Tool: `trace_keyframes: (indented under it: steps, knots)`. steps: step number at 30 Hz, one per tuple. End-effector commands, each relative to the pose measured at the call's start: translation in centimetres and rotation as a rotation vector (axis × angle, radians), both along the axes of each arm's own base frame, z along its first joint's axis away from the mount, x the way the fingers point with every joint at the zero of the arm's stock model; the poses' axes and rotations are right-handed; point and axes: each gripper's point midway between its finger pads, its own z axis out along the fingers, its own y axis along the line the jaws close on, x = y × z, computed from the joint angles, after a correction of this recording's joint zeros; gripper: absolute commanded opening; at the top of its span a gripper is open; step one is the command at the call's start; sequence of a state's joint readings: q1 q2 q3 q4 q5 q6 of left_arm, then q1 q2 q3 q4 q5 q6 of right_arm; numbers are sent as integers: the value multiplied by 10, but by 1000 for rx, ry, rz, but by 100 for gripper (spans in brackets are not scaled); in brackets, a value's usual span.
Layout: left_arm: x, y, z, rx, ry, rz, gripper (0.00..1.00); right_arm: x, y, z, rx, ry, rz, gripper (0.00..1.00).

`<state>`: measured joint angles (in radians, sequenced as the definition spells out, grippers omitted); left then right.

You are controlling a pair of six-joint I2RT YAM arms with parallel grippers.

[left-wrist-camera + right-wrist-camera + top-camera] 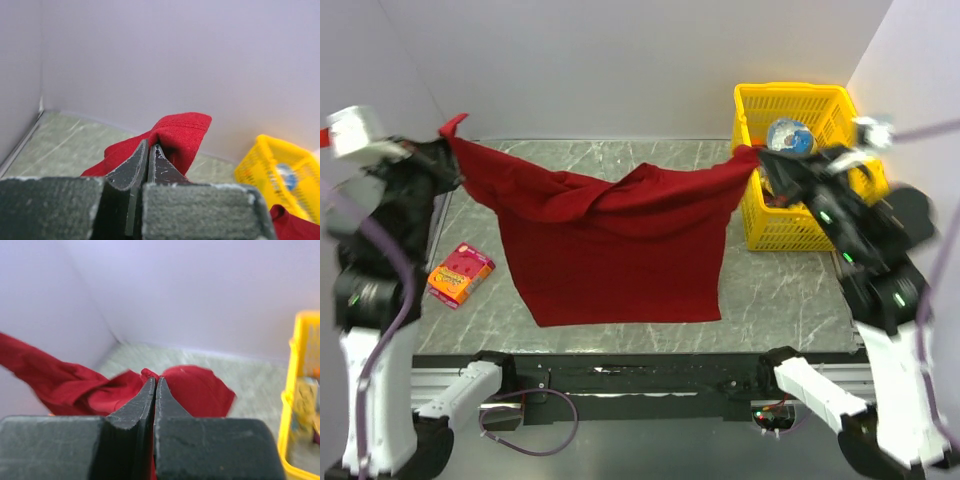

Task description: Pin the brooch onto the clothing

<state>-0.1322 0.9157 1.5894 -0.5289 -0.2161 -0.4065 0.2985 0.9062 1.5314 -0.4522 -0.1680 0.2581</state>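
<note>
The clothing, a dark-red T-shirt, hangs stretched in the air between both arms, its lower part draping down over the marble table. My left gripper is shut on its left top corner; in the left wrist view the fabric bunches just past the gripper. My right gripper is shut on the right top corner; in the right wrist view the cloth spreads behind the gripper. The brooch is out of view.
A yellow basket with things inside stands at the back right, just behind my right gripper, and shows in both wrist views. An orange-and-pink packet lies on the table at the left. White walls enclose the table.
</note>
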Motion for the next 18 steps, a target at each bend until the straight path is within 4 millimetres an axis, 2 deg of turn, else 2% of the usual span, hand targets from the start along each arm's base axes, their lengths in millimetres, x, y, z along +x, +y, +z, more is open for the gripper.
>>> trace_keyframes:
  steps: [1, 2, 5, 8, 9, 10, 12, 13, 14, 16, 17, 18]
  knots:
    - [-69, -6, 50, 11, -155, -82, 1, -71, 0, 66, 70, -235, 122, 0]
    - [-83, -9, 61, 10, -192, -111, 1, -88, -3, 72, 82, -278, 134, 0]
    - [-117, -12, 82, -9, -266, -151, 1, -120, -6, 85, 108, -374, 174, 0]
    - [-130, -14, 98, -20, -308, -169, 1, -129, -9, 91, 113, -402, 173, 0]
    - [-128, -14, 100, -24, -305, -172, 1, -130, -9, 94, 111, -403, 170, 0]
    - [-116, -16, 99, -25, -282, -171, 1, -126, -10, 94, 110, -395, 162, 0]
    - [-102, -17, 98, -27, -255, -171, 1, -106, -8, 88, 95, -360, 138, 0]
    - [-86, -19, 92, -29, -222, -166, 1, -98, -7, 85, 96, -341, 126, 0]
    - [-72, -19, 84, -32, -195, -161, 1, -78, -3, 76, 88, -292, 116, 0]
    - [-43, -20, 66, -45, -135, -145, 1, -52, -1, 65, 75, -251, 84, 0]
    - [-24, -22, 46, -50, -77, -141, 1, -25, 5, 50, 57, -189, 71, 0]
    - [-11, -24, 38, -57, -59, -140, 1, -10, 10, 43, 39, -173, 69, 0]
